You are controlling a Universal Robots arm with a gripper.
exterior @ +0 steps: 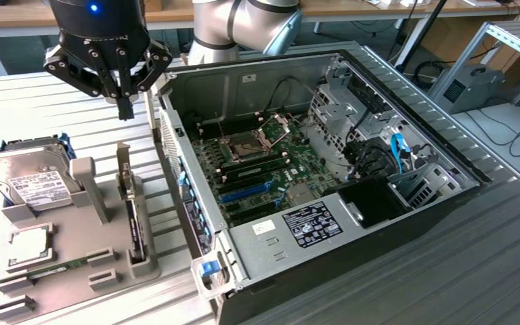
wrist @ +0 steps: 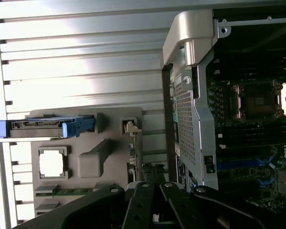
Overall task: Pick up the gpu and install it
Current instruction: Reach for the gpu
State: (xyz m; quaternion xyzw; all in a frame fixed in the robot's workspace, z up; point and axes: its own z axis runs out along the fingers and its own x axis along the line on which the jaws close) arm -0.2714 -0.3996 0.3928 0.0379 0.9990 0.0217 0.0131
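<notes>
The claw point(exterior: 125, 108) hangs with its two dark fingers pressed together and nothing between them, above the ribbed metal tabletop point(exterior: 52, 112). It is just off the rear corner of the open computer case point(exterior: 242, 254), beyond the far end of the grey holder point(exterior: 93, 233). It touches neither of them.

The gpu point(exterior: 133, 210) stands on its long edge in a slot along the holder's edge that faces the case, with its silver bracket end pointing toward the claw. The card is upright, apart from the claw and not yet lifted.

On the same holder, a hard drive point(exterior: 27, 181) with a white label sits in a blue frame at the far corner on the exterior view's left. A square processor chip point(exterior: 27, 245) lies flat nearer the middle of that side. A narrow green RAM stick point(exterior: 57, 269) lies toward the near end.

The case lies on its side on the tabletop just beside the holder. Its green motherboard point(exterior: 265, 169) is exposed, with blue slots showing near the case wall closest to the gpu.
</notes>
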